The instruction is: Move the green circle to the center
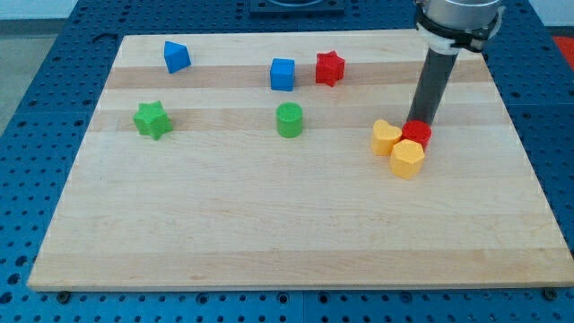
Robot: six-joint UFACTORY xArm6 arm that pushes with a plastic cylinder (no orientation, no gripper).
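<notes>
my tip (420, 122) sits right behind the red block (416, 134), which is jammed against two yellow blocks (387, 137). green circle (289, 119) is well left, alone.

Pale wooden board (269, 242) on a blue perforated table (36, 90) — even, soft light, no hard shadows.

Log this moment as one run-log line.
my tip: behind red block, view's right | green circle block: untouched, above board centre, left of tip | task: pending
</notes>
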